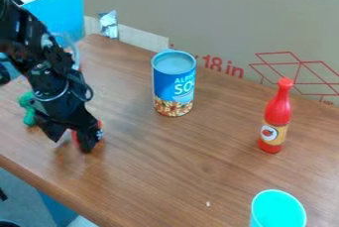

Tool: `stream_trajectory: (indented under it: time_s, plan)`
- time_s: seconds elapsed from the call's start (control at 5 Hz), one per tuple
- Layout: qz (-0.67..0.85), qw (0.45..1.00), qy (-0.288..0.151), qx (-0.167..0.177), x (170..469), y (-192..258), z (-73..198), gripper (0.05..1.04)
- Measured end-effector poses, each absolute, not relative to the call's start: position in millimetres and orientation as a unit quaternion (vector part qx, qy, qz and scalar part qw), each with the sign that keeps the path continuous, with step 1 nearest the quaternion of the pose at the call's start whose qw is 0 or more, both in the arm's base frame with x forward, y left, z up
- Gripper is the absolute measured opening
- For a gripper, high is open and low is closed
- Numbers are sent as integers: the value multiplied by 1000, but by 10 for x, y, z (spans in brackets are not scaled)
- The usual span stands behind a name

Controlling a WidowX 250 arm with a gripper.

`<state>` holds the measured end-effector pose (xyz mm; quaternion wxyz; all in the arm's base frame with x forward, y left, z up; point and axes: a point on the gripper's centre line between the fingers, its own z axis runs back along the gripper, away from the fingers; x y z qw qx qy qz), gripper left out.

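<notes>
The black gripper point(70, 141) hangs low over the left part of the wooden table, its two fingers spread apart. A round red-orange object point(100, 126) lies at the right finger, which covers much of it; whether they touch I cannot tell. Just left of the gripper sits a green object point(28, 108), partly behind the arm. A blue can point(174, 83) with a pattern at its base stands upright to the gripper's right. Farther right a red bottle point(276, 117) with a yellow label is upright. A turquoise cup point(278, 210) is at the bottom right.
A large cardboard panel point(218, 18) lines the table's back edge, with a silvery piece point(108, 24) on it near the left. The wooden table point(165, 171) has its front edge running diagonally at the lower left. Something clear stands behind the arm.
</notes>
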<state>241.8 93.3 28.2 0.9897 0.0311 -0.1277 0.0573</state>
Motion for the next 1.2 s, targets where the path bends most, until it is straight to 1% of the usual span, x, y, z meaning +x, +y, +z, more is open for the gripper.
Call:
stream_trajectory:
  time_s: [0.2,0.4,0.6,0.8,1.0,1.2]
  plan:
    - [68,989,-128,37,2545,997,239,955]
    - [72,988,-133,45,2629,971,213,809]
    - [83,985,-142,45,2629,953,244,796]
    - [82,986,-142,44,2569,942,270,794]
    - [41,989,-138,29,2485,909,438,794]
    - [-51,987,-147,28,2483,759,764,794]
